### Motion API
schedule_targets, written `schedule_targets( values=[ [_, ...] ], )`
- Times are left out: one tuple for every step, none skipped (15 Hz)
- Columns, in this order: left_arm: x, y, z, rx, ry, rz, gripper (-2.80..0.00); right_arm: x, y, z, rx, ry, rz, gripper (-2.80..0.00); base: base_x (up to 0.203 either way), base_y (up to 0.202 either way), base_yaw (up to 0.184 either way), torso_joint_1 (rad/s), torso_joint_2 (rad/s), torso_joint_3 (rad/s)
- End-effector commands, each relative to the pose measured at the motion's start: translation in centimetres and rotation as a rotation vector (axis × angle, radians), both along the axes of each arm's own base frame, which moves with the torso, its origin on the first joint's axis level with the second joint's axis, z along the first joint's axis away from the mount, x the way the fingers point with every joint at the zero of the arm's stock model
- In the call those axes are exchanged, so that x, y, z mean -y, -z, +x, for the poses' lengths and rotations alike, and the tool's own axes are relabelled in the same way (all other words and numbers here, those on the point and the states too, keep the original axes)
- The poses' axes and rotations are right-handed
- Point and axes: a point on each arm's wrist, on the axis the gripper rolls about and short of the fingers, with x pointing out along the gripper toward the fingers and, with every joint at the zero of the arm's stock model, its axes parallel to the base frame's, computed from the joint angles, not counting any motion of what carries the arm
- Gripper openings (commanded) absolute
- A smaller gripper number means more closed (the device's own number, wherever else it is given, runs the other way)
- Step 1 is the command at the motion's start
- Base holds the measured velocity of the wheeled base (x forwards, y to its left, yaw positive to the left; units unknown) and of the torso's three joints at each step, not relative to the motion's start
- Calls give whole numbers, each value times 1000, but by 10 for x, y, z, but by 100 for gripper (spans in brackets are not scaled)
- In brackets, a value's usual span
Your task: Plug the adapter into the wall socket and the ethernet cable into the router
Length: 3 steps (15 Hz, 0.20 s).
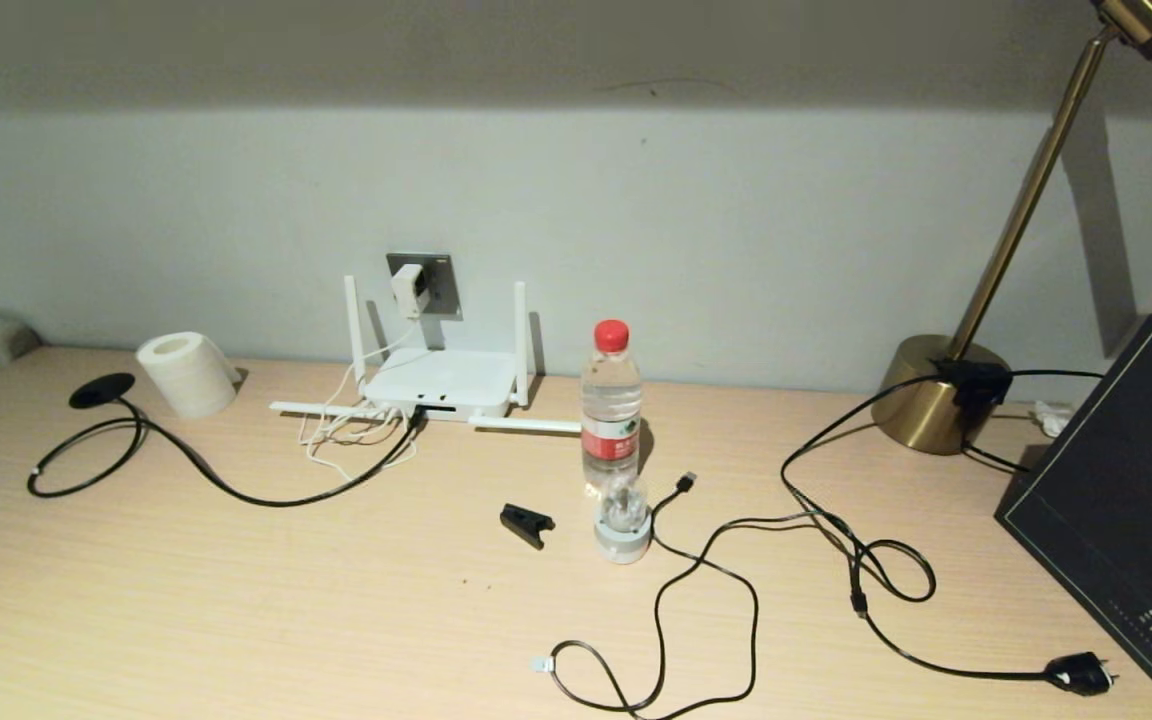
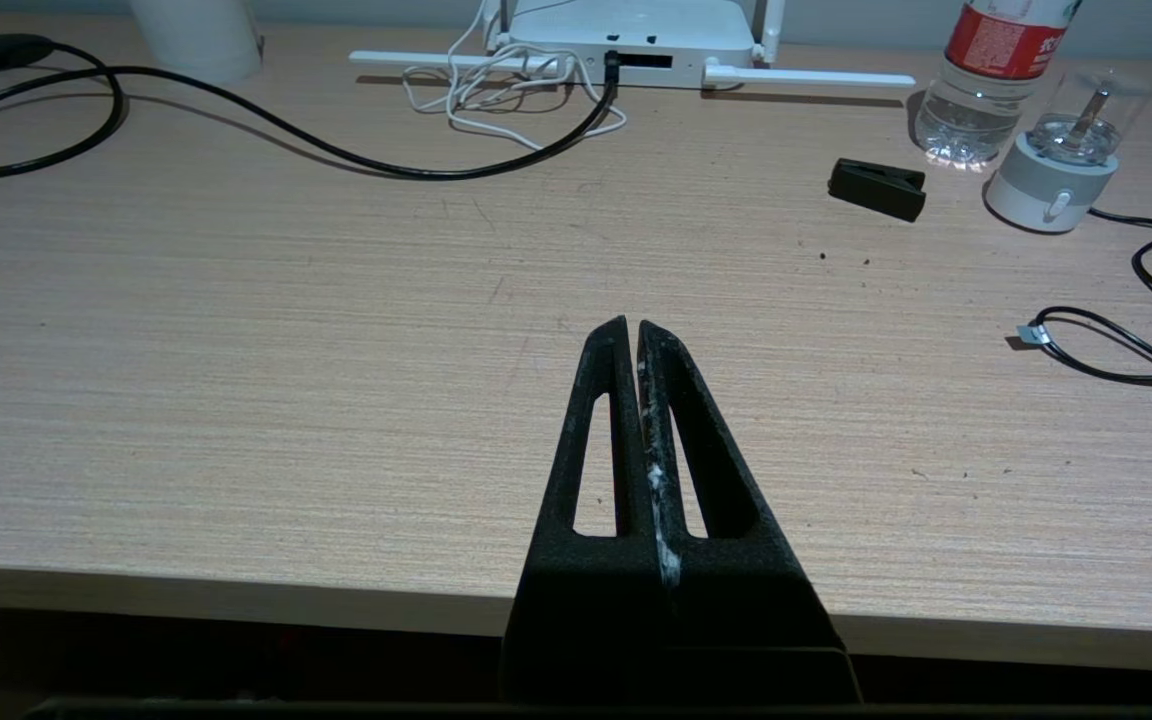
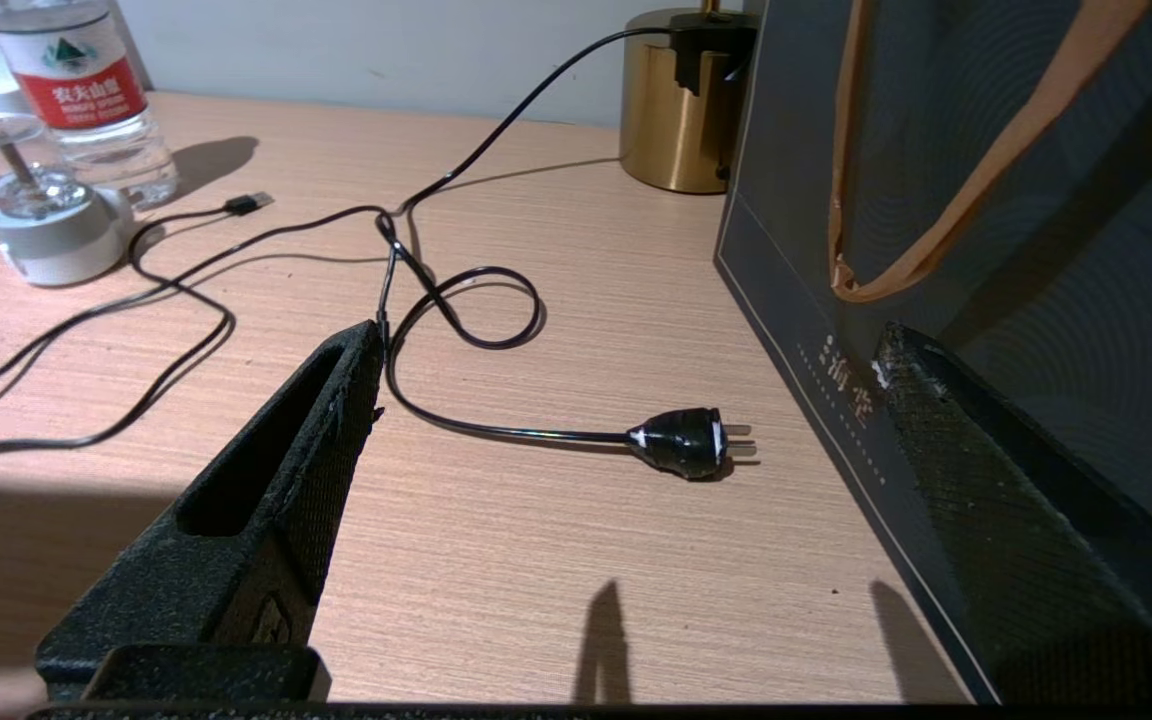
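Adapter (image 1: 408, 290) seated in wall socket (image 1: 425, 285) at twelve o'clock; ethernet cable (image 1: 236, 493) plugged into router (image 1: 439, 380) just below. Looks finished. Left gripper (image 2: 634, 330) pinched shut on nothing, right gripper (image 3: 626, 345) gaping wide, both parked at six o'clock, clear of cords.

right gripper (image 3: 626, 350) wide open, empty, fingers (image 3: 266, 500) spread over the wooden desk (image 3: 536, 560). between them: black mains plug (image 3: 681, 441) lying flat on the desk, prongs toward the dark paper bag (image 3: 1036, 200). its black cord (image 3: 466, 300) loops once, then runs up to the brass lamp base (image 3: 676, 110) by the wall. the bag stands upright just beside the plug, tan ribbon handle (image 3: 936, 210) hanging down its face. far side: water bottle (image 3: 76, 90) with red label, small grey-based device with clear dome (image 3: 46, 225) in front of it, thin black usb-tipped cable (image 3: 246, 204) lying near both.
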Motion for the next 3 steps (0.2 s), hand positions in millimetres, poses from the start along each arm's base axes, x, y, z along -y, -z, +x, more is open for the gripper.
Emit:
schedule_targets(
  values=[
    [0, 4, 1, -14, 1, 0, -280, 0, 10, 3, -35, -2, -12, 0, 0, 0, 0, 0, 0, 0],
    [0, 4, 1, -14, -1, 0, -280, 0, 10, 3, -37, -1, 6, 0, 0, 0, 0, 0, 0, 0],
    [0, 4, 1, -14, -1, -2, -280, 0, 10, 3, -37, -1, 6, 0, 0, 0, 0, 0, 0, 0]
  ],
)
